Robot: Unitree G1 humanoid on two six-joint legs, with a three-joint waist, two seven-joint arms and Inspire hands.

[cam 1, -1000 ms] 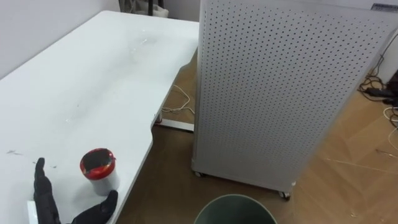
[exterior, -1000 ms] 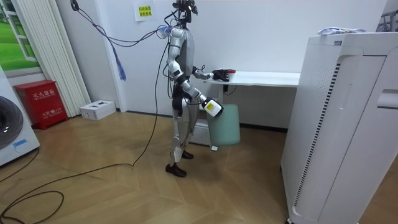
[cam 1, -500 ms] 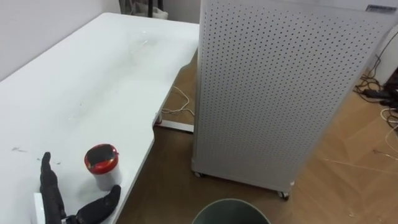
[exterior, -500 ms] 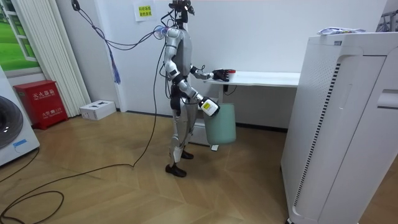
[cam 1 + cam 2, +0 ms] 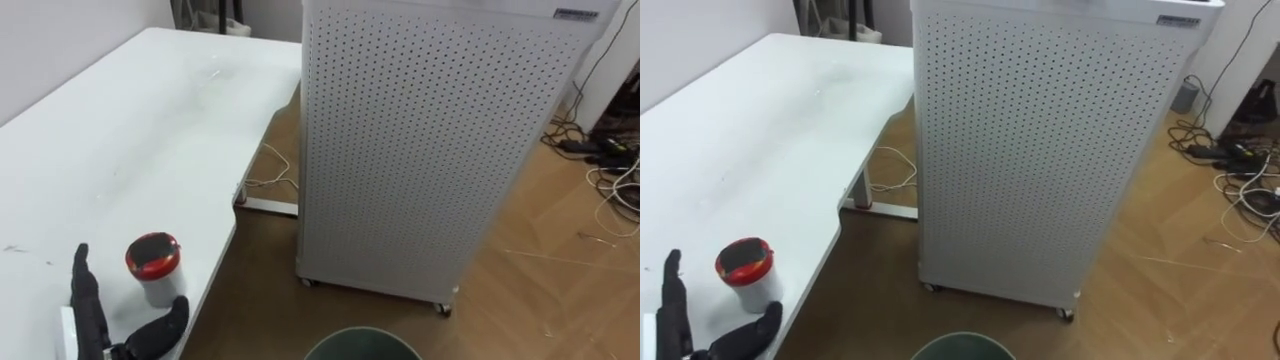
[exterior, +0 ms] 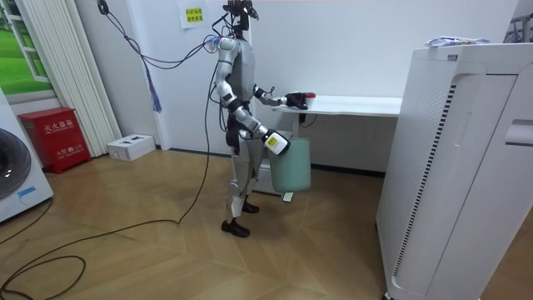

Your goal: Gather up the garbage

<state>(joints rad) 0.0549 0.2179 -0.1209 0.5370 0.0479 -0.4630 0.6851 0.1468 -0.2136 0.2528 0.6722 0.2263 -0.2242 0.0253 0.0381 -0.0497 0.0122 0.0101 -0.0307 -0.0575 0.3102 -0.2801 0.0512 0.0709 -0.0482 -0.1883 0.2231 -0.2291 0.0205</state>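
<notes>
- Tall white perforated metal cabinet (image 5: 430, 150): on the wooden floor (image 5: 560, 290), just beside the worktop's inner edge and clear of the reach. No part in the task.
- Long white worktop (image 5: 120, 140): bare apart from the garbage near its front corner.
- Pale green round plastic bin (image 6: 291, 164): held up off the floor beside the robot's legs, lower than the worktop's edge, at the right robot hand (image 6: 275, 143). Too small there to read the grip, so cannot tell whether clamped.
- Left robot hand (image 5: 92, 318): low over the worktop, fingers straight and thumb spread apart, holding nothing. Just beside the garbage and apparently not touching it.
- Small pale cup with a red lid (image 5: 153, 268): the garbage, upright near the worktop's edge, just ahead of the gap between thumb and fingers.
- Step in hand, as a judgement: the approach to the pick, grasp not yet made.
- Next move, likewise judged: ease forward until the cup sits inside the spread, close round its body below the lid, lift straight up, then carry it over the bin's mouth. Take care not to nudge it off the edge.
</notes>
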